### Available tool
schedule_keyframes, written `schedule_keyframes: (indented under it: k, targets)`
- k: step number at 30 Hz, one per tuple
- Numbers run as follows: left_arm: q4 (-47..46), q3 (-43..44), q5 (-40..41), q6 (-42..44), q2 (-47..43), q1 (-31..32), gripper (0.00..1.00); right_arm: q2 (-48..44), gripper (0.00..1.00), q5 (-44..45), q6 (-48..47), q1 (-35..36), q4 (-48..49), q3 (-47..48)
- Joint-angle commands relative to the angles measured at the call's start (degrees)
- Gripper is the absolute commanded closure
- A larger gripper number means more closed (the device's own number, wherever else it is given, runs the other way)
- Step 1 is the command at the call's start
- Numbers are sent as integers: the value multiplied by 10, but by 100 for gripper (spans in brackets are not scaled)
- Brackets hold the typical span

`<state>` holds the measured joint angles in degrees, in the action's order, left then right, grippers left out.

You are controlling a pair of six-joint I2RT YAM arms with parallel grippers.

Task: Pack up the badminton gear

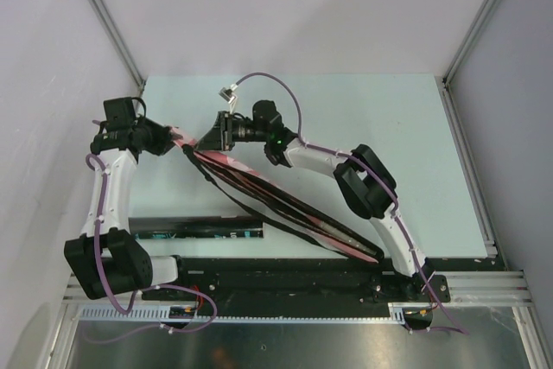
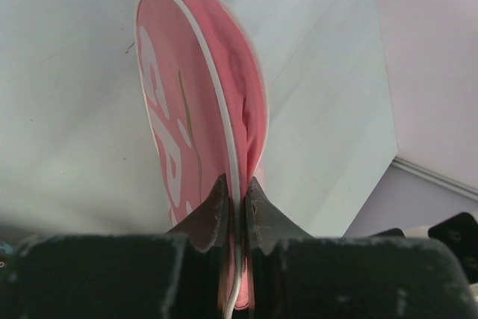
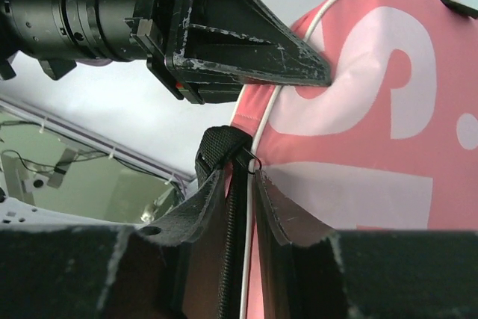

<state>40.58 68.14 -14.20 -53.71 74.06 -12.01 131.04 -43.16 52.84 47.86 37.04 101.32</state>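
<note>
Black fingers of the left gripper (image 2: 237, 203) fill the foreground of its wrist view, pressed together on the white piping (image 2: 222, 106) that edges the pink bag (image 2: 194, 95). The bag stands up on its rim and runs diagonally from the back-left part of the table (image 1: 389, 127) toward the near edge beside the right arm's base. A long black tube (image 1: 199, 231) lies along the near edge, left of centre. No rackets or shuttlecocks can be made out; whether they are inside the bag cannot be told.

At the bag's raised end, just beside the left gripper, the right gripper (image 3: 240, 203) has its jaws narrowly apart on either side of the black strap (image 3: 220, 147) and the piped edge, below a small metal ring (image 3: 256, 162). Whether they bite yet cannot be told.

The step looks like taking hold at that ring or strap end to close up the bag. To do it well, the left pinch should hold firm so the rim stays taut. The right jaws should close squarely on the strap or pull rather than on loose fabric. Any pull should then follow the line of the edge, not go away from it.
</note>
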Motion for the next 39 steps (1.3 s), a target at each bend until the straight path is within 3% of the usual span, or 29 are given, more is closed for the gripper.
schedule_keyframes:
  k: [1,10,16,18,22,28,32,36,39]
  targets:
    - [-15,3,-37,-6,-32,4,93,24,73,-33,-68,23,-52,48]
    - [-14,5,-42,-5,-42,4,93,48,72,-2,-115,28,-140,116]
    - [-15,2,-43,-6,-45,4,93,74,71,-40,-34,20,-67,124]
    - [-15,2,-44,-6,-46,4,93,83,65,-49,-15,20,-51,126]
    - [-14,3,-43,-6,-46,4,93,90,64,-53,-7,19,-51,140]
    - [-14,2,-43,-6,-48,4,94,105,76,-58,-6,19,-68,168]
    - [-15,2,-43,-6,-49,5,95,102,99,-72,-14,20,-73,170]
    - [-15,7,-26,4,-51,4,100,48,100,-83,-40,20,-43,76]
    - [-15,6,-19,5,-46,4,99,-10,100,-69,-110,22,-67,1]
